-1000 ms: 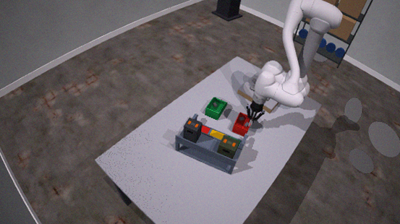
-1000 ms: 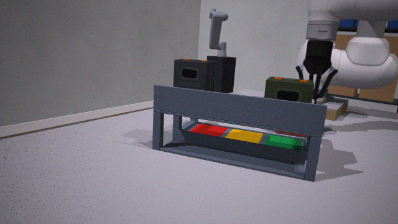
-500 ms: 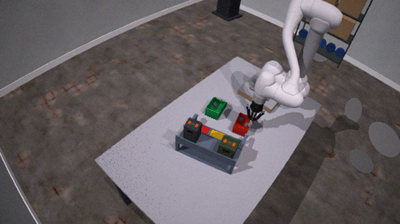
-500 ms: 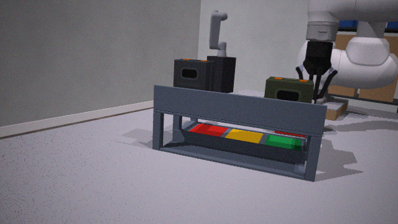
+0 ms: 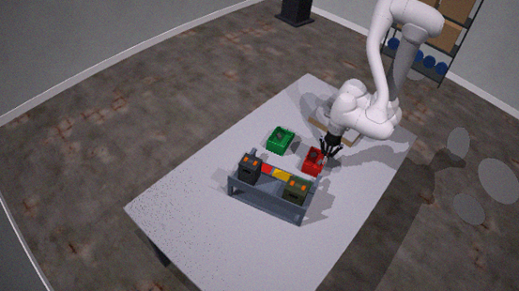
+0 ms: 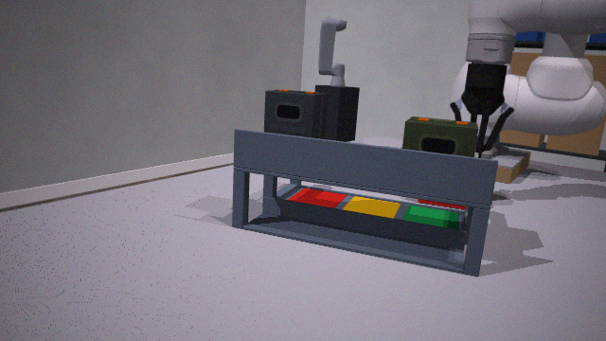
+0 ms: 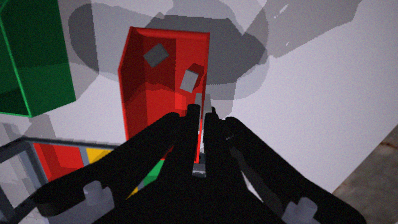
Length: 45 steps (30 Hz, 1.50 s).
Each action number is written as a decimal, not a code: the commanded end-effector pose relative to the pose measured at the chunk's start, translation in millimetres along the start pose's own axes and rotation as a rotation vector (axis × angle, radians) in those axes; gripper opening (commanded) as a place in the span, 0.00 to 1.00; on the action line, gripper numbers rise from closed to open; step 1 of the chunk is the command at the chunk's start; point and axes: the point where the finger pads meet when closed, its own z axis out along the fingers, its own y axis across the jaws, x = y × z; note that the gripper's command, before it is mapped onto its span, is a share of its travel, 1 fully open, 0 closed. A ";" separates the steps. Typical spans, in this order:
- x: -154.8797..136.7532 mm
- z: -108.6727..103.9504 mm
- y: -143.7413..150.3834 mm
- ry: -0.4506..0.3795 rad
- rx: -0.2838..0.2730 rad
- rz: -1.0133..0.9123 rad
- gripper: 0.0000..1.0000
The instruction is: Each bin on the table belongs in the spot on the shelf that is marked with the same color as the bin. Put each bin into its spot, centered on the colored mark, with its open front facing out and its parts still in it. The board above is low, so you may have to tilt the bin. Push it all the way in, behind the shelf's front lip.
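Observation:
My gripper is shut on one side wall of the red bin, which is behind the shelf. Grey parts lie in the bin. A red strip of it shows under the shelf's upper board; its height over the table is hard to tell. The green bin stands on the table with a grey part inside. On the shelf's sloped lower board are a red mark, a yellow mark and a green mark, all bare.
A dark box and an olive box with orange latches stand on top of the shelf at its two ends. The shelf's end posts flank the marks. The arm's base stands behind the red bin.

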 end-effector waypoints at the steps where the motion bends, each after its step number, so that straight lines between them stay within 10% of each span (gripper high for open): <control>1: 0.0 0.1 0.0 0.000 0.000 0.000 0.10; 45: 0.0 0.3 0.0 0.000 0.000 0.000 0.24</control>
